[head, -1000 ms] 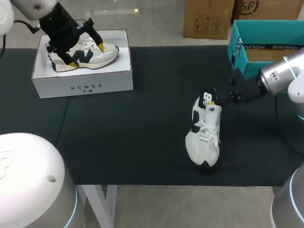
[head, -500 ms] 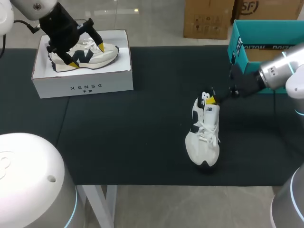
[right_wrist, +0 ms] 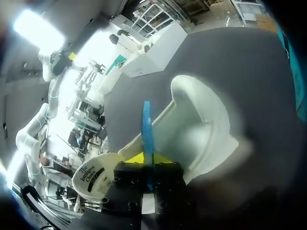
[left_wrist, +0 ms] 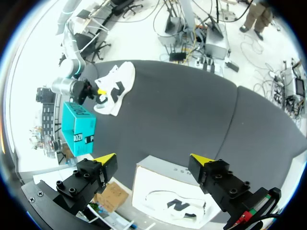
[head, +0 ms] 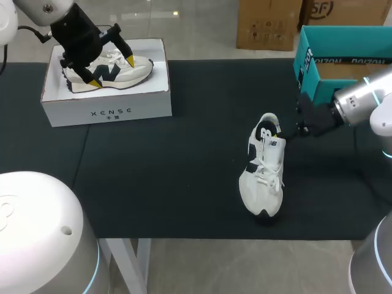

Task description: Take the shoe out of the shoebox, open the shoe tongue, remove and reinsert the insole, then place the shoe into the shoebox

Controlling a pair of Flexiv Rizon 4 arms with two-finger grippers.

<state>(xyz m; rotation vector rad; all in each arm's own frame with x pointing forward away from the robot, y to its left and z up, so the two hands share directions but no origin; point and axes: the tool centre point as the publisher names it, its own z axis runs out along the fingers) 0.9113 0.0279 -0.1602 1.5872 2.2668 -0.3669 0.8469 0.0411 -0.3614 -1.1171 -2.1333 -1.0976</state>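
Two shoes, two boxes, left gripper (head: 112, 71) gaped empty over boxed shoe (head: 141, 66) in white box (head: 107, 111) far left, right gripper (head: 283, 130) sat at loose shoe (head: 262, 177) heel near teal box (head: 318, 68), hold unclear, mat (head: 184, 171) open around.

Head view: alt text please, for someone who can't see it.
The right tool is at the heel of a white shoe lying on the black mat; the left tool hangs open over a second shoe in a white shoebox.

A shoe (head: 263, 174) lies on table (head: 184, 153), second shoe (head: 138, 67) seemingly in box (head: 110, 111).
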